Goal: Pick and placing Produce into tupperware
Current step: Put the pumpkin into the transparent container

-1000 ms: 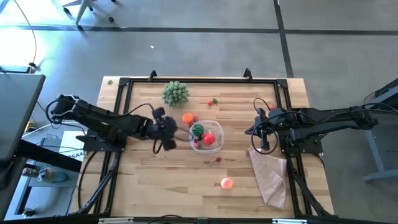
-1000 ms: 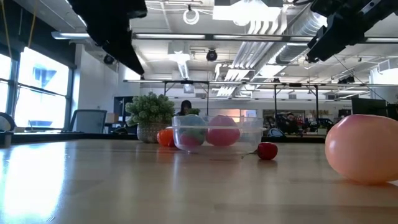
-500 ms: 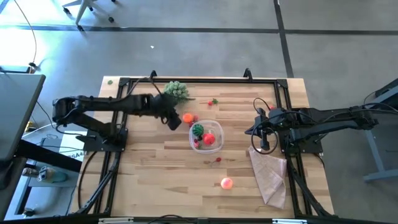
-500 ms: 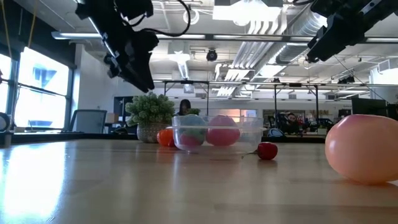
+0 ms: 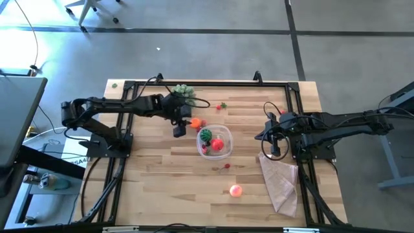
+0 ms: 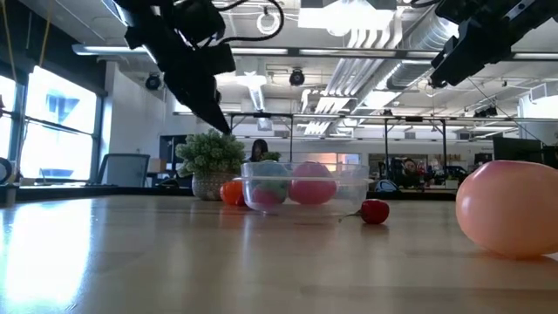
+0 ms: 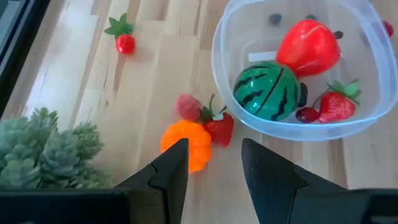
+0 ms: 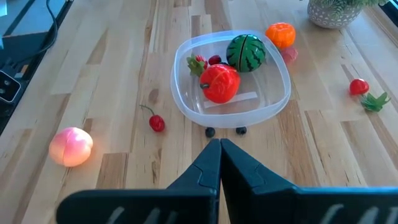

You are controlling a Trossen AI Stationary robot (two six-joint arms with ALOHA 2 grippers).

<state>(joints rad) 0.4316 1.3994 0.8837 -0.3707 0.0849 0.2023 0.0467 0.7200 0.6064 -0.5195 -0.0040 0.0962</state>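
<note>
High view: left end effector [image 5: 179, 128] hovering just beside the small orange pumpkin-shaped toy [image 5: 195, 122], fingers narrowly parted and empty; round clear plastic tupperware [image 5: 215, 151] just past that toy toward the right arm, already holding a green striped watermelon toy [image 5: 205, 136] and a red apple-like toy [image 5: 218, 144]. Right end effector [image 5: 274, 146] parked well apart at the tabletop's right edge, fingers pressed together on nothing, above a tan cloth [image 5: 280, 183]. Pink peach toy [image 5: 236, 190] lying alone nearer the front. Low view: left arm hanging above the bushy grey-green plant clump [image 6: 209, 154], pumpkin toy peeking beside the container. Left wrist view: pumpkin toy ahead of the left dark fingertip, touching a small red strawberry toy [image 7: 219, 129] and a pink piece [image 7: 187, 106]. Probably next: a short forward drop onto the pumpkin toy, left arm far nearer. Right wrist view: fingers meeting, container centred ahead.
</note>
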